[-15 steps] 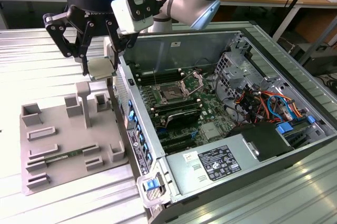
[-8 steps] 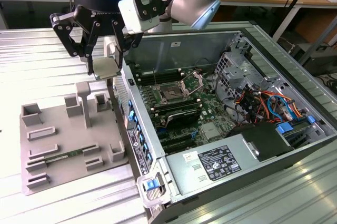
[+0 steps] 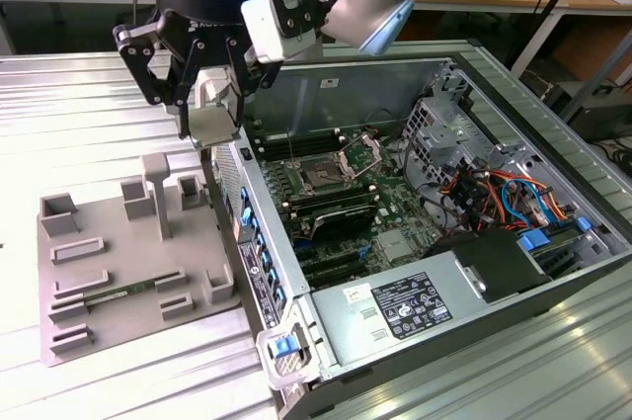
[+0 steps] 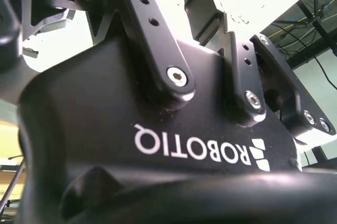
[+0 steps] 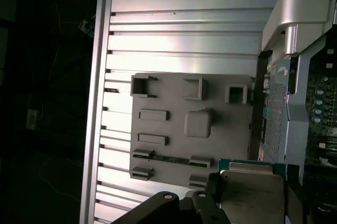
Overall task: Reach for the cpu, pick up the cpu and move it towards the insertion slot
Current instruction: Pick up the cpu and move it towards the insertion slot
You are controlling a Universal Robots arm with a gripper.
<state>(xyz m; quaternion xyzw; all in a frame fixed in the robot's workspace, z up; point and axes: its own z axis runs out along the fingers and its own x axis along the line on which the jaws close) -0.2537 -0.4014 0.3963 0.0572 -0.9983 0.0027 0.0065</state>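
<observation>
The cpu (image 3: pixel 213 127), a small pale silver square, hangs in the air with my gripper (image 3: pixel 209 122) shut on it. It is above the near wall of the open computer case, between the grey fixture tray and the motherboard. In the first wrist view the cpu (image 5: pixel 251 192) sits between the dark fingers (image 5: pixel 211 205). The insertion slot (image 3: pixel 321 179), a dark square socket framed by a shiny bracket, lies on the motherboard to the exterior view's right of the gripper and lower. The gripper's black housing (image 4: pixel 158 129) shows close up in the second wrist view.
A grey fixture tray (image 3: pixel 109 242) with a raised post (image 3: pixel 156 193) and a green memory stick (image 3: pixel 118 294) lies on the slatted metal table (image 3: pixel 79 104). The open case (image 3: pixel 395 74) holds a power supply (image 3: pixel 405 306), drive cage and coloured cables (image 3: pixel 494 193).
</observation>
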